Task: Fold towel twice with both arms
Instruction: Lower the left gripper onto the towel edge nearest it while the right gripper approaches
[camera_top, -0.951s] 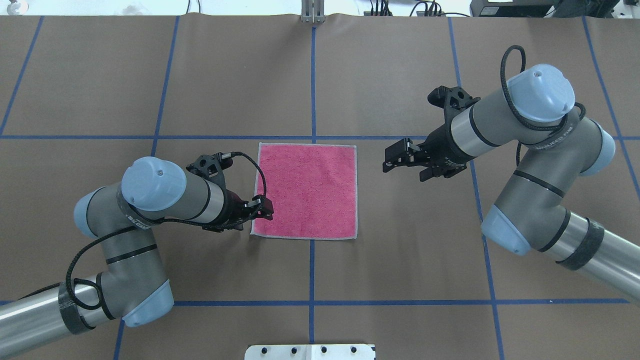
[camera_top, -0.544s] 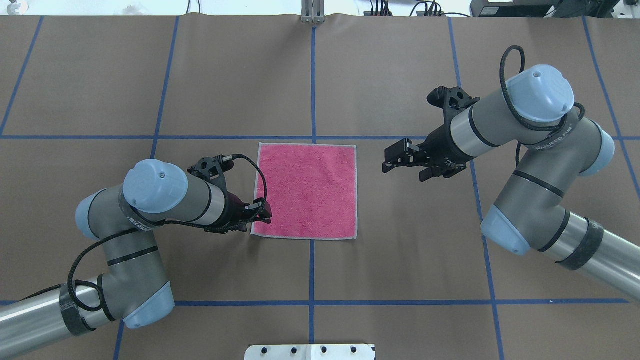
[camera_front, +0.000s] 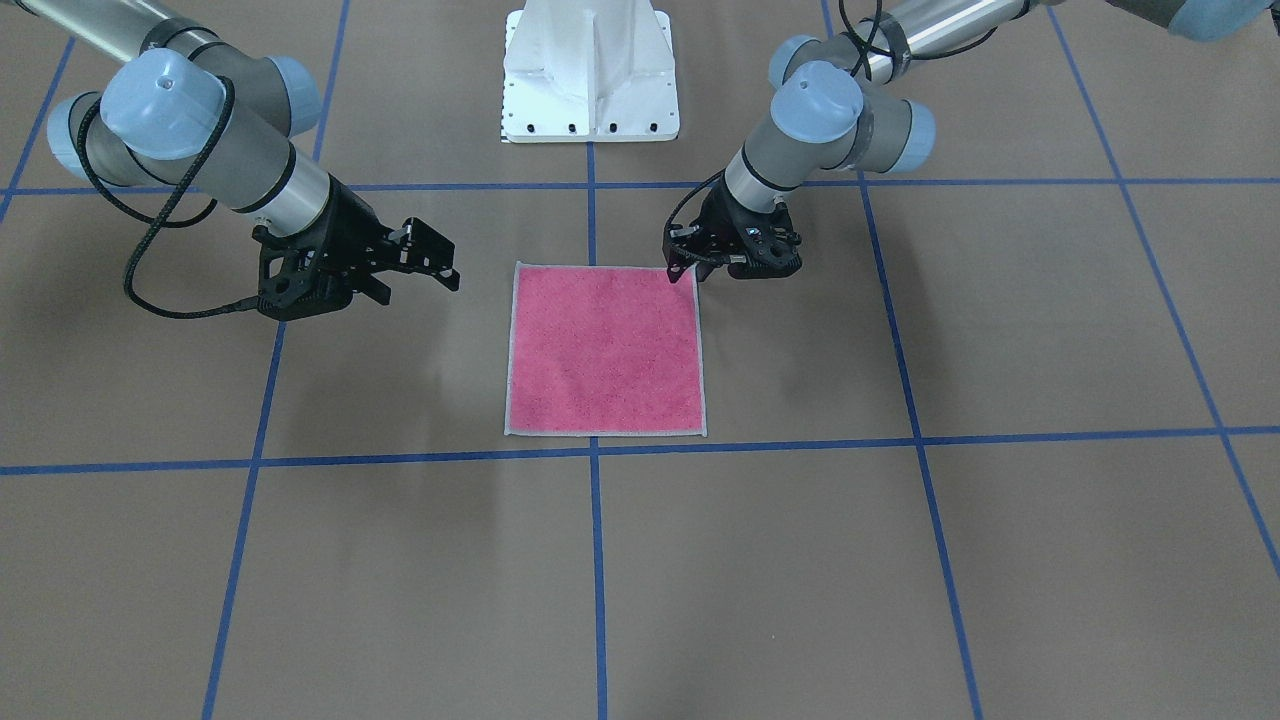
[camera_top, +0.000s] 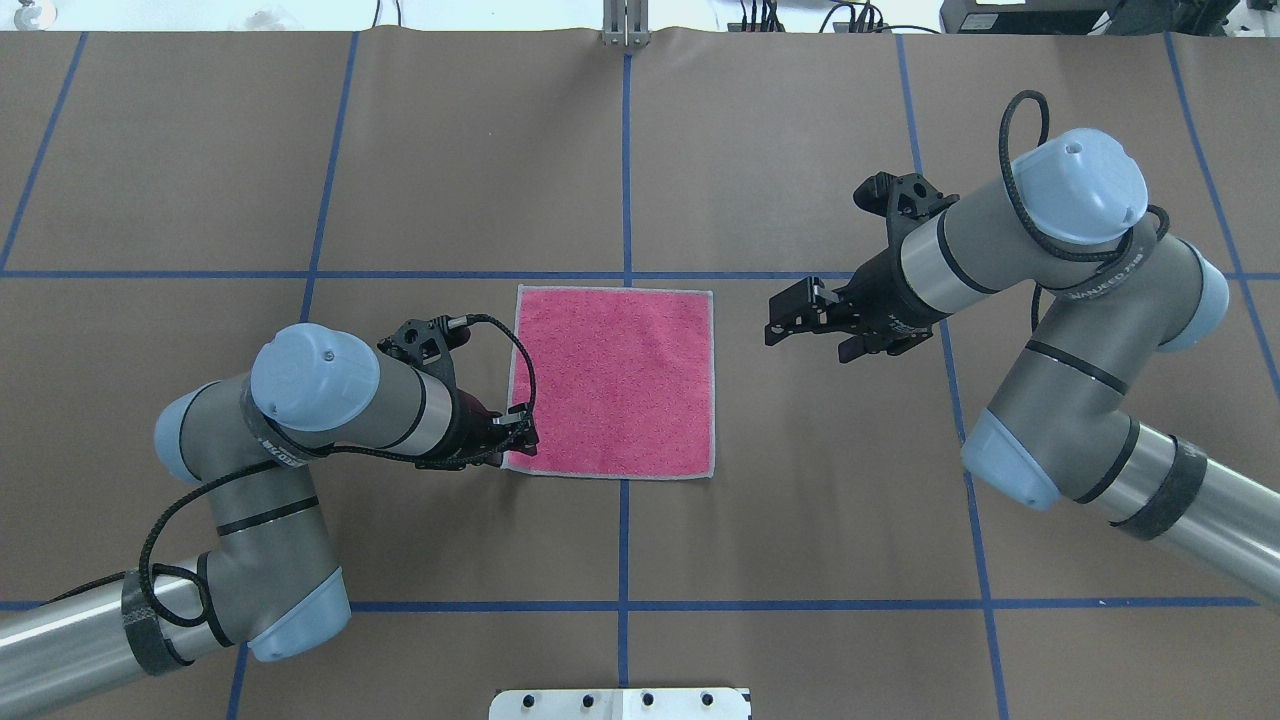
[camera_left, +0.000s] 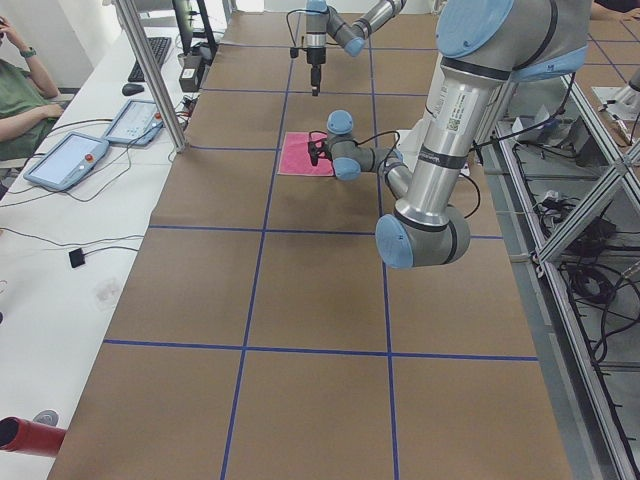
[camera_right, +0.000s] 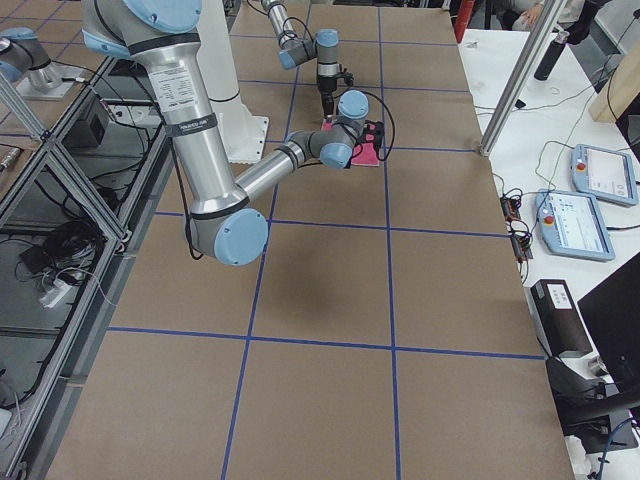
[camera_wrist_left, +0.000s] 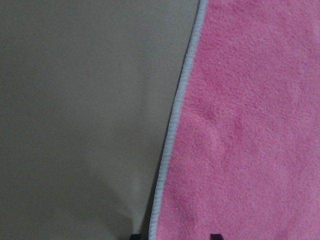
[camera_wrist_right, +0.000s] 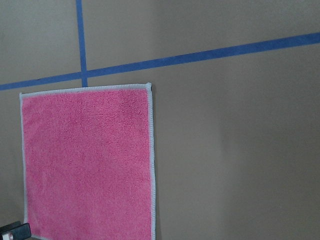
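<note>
Left hand (camera_top: 522, 438) spread, straddling towel (camera_top: 620, 380) corner; right hand (camera_top: 772, 320) released, apart; blue tape lines (camera_top: 623, 530) nearby.

My left gripper (camera_top: 521, 441) covers the towel (camera_top: 625, 375) corner beneath it, but it is still open and does not pinch the cloth. My left wrist camera sits so close that the cloth blurs and runs off three edges. Only two dark fingertips (camera_wrist_left: 215, 236) peek in at the bottom. From my right wrist, the towel edge nearest my left gripper is cut off. In both side views my left gripper is too small to judge. The towel's underside lies hidden against the counter (camera_top: 800, 500).
</note>
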